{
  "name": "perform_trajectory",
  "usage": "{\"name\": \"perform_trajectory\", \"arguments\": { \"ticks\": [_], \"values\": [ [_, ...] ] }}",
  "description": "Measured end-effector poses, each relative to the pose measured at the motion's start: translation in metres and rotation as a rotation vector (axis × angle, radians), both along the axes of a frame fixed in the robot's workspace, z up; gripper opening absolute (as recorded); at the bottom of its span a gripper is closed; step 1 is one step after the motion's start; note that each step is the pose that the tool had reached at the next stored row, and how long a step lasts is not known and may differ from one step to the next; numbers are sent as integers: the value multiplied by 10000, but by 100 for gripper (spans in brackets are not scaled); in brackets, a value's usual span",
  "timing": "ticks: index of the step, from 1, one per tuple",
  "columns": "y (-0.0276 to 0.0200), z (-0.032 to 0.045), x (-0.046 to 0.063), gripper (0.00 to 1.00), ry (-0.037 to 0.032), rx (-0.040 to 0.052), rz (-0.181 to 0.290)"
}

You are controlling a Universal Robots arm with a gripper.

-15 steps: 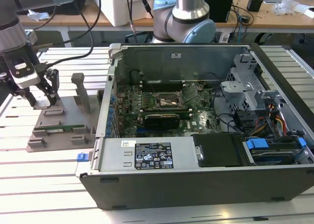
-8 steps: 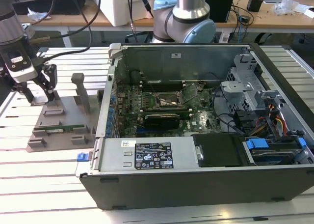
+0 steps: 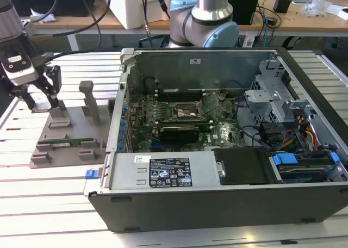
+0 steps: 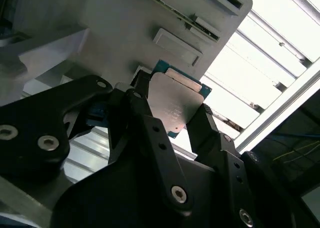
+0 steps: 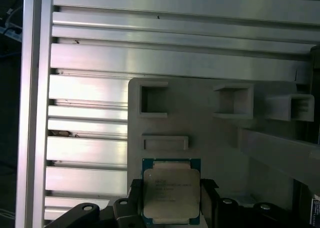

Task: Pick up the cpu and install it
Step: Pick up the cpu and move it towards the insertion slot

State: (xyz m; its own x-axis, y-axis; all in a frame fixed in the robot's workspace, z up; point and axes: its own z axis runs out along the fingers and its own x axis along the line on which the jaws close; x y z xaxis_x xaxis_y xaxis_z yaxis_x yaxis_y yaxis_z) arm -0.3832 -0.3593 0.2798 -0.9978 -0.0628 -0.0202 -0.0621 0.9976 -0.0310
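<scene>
On a slatted aluminium table [image 3: 49,199], an open black computer case [image 3: 217,210] lies on its side and takes up most of the exterior view, its motherboard [image 3: 179,117] exposed and the metal-framed processor socket [image 3: 185,112] visible near the board's middle. A black label [image 3: 169,172] crowded with small print and symbols is stuck to the silver power supply housing along the near wall of the case; the print is too fine to make out. To the exterior view's left of the case sits a grey plastic holder block [image 3: 65,142] with upright posts [image 3: 89,101], and a long green memory stick [image 3: 65,143] lies in a slot on it. The arm's black gripper [image 3: 41,101] is down over the far end of that block. In both wrist views its two dark fingers [image 4: 202,123] stand one on each side of the cpu [image 5: 171,195], the jaws drawn in narrow and pressed against opposite edges of the chip. The cpu [image 4: 175,105] is a small square with a pale silvery lid and a green-blue rim, just above the holder's flat surface; whether it has left that surface cannot be told. Faint lines of writing cross the lid.
</scene>
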Motion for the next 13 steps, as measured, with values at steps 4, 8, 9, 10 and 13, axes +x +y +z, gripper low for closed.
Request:
{"name": "perform_trajectory", "arguments": {
  "ticks": [4, 8, 9, 10, 13],
  "values": [
    [3, 98, 0, 55, -1, 1, 0],
    [8, 220, 0, 55, 0, 0, 0],
    [10, 246, 0, 55, -1, 1, 0],
    [11, 266, 0, 55, -1, 0, 0],
    [14, 303, 0, 55, -1, 1, 1]
  ]
}}
